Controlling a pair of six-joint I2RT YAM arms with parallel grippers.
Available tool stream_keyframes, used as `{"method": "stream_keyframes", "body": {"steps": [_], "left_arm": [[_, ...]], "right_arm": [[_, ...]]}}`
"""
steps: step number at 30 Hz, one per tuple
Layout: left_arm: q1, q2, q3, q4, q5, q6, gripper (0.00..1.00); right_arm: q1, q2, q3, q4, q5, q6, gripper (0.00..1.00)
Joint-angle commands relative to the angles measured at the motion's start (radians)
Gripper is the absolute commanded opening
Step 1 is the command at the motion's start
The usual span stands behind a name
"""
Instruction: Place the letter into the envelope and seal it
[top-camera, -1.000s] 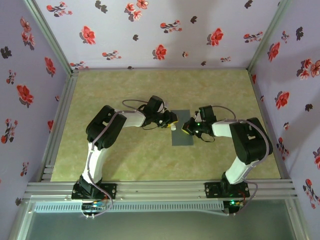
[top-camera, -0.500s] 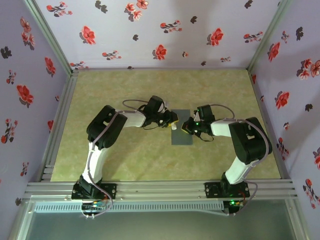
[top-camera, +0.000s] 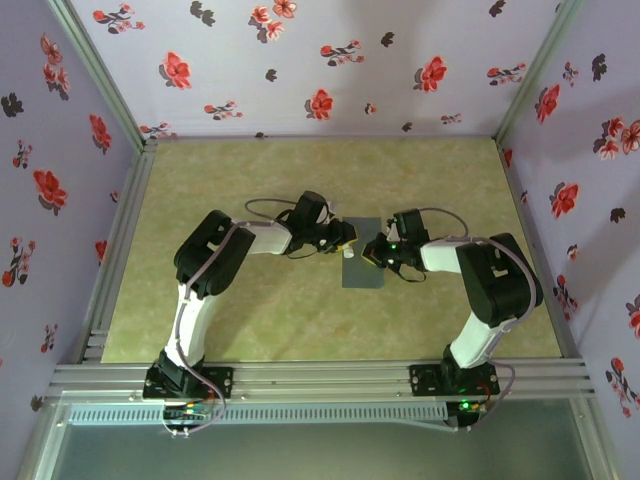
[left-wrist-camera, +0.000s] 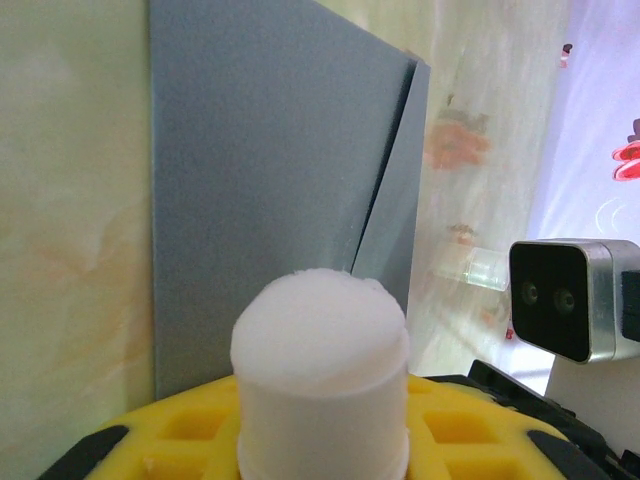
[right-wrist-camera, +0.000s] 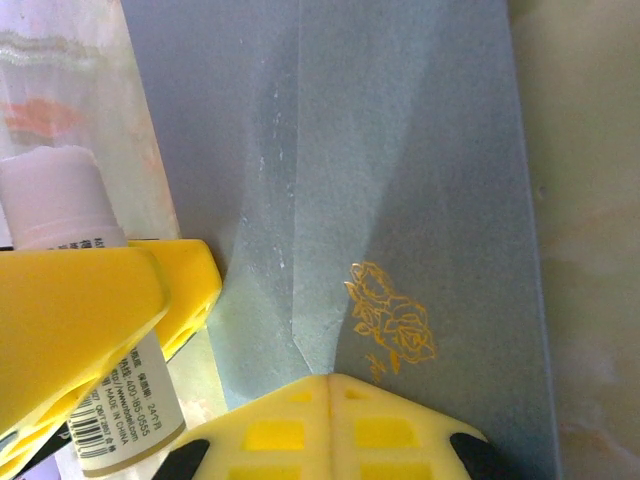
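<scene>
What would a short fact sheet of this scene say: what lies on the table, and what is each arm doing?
Setting: tan table between flowered walls
Envelope: grey envelope lying flat mid-table, flap folded over, gold rose print near the flap's point
Left jaws: closed around a white stick, probably glue, held beside the envelope's left edge
Right jaws: shut, tips at the flap's point, seemingly pressing it down
Stage: looks like the sealing step
</scene>
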Motion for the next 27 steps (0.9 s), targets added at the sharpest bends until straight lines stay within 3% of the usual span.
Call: {"method": "stream_keyframes", "body": {"steps": [1, 14, 27], "left_arm": [[-0.044, 0.087, -0.033, -0.017, -0.021, 0.004, 0.00], [-0.044, 0.056, -0.050, -0.042, -0.026, 0.021, 0.00], [-0.044, 0.050, -0.042, -0.054, -0.028, 0.027, 0.00]], "right_arm": [[0.043, 0.079, -0.061, -0.259, 0.188, -0.015, 0.00], [0.012, -0.101, 0.164, -0.498, 0.199, -0.105, 0.00], [-0.075, -0.026, 0.206, -0.369, 0.101, -0.077, 0.00]]}}
